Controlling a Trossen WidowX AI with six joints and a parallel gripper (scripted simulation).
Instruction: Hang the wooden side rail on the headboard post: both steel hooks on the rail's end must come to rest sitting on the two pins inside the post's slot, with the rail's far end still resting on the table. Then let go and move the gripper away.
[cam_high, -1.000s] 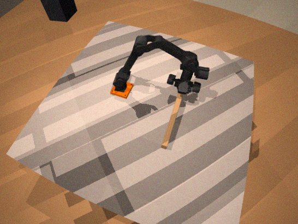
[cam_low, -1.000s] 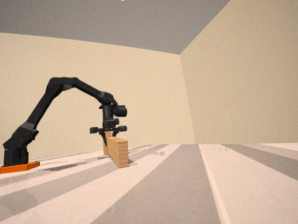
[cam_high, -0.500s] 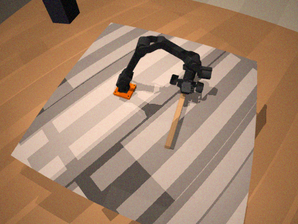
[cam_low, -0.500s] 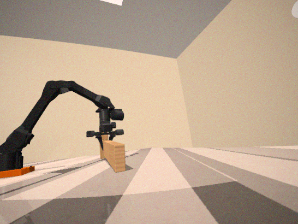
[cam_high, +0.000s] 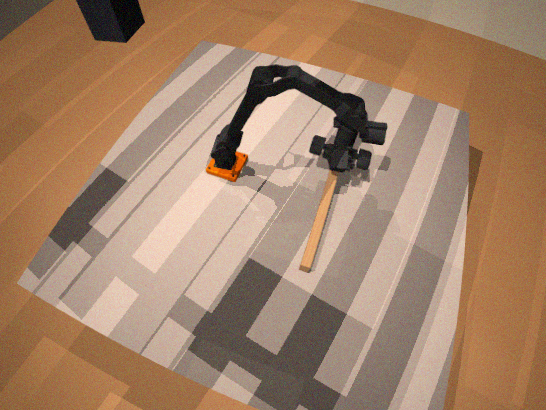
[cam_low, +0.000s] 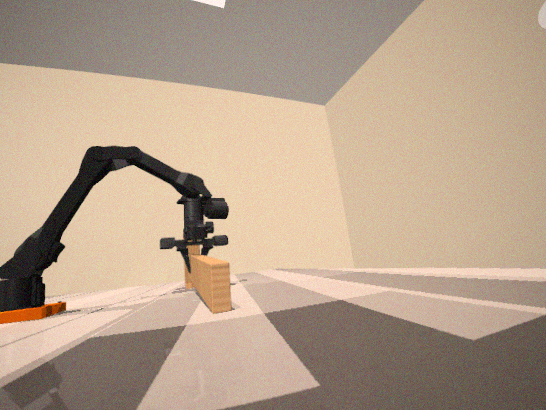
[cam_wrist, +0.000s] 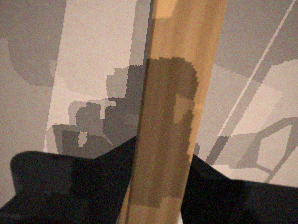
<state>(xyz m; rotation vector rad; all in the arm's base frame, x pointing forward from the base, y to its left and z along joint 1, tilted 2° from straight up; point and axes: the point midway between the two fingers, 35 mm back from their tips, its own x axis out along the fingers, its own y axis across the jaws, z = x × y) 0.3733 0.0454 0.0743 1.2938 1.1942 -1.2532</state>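
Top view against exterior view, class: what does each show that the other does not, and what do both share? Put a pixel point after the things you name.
Only the top view shows the wooden floor (cam_high: 75, 360) around the table and a dark block (cam_high: 112, 20) near the upper left corner.

Only the exterior view shows the grey ceiling (cam_low: 200, 45) and the upright end face of the wooden rail (cam_high: 318, 225) (cam_low: 220, 287) squarely.

Both show the rail, the black arm (cam_high: 250, 95) (cam_low: 75, 185), its orange base plate (cam_high: 212, 171) (cam_low: 22, 315) and the gripper (cam_high: 336, 172) (cam_low: 197, 265) shut on the rail.

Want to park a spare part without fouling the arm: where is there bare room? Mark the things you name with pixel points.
Between the orange square base plate (cam_high: 242, 161) (cam_low: 30, 314) and the long tan wooden rail (cam_high: 318, 225) (cam_low: 220, 287) (cam_wrist: 172, 45), and right of the rail's near end in the top view. Crowded: around the jaws, shut on the rail.
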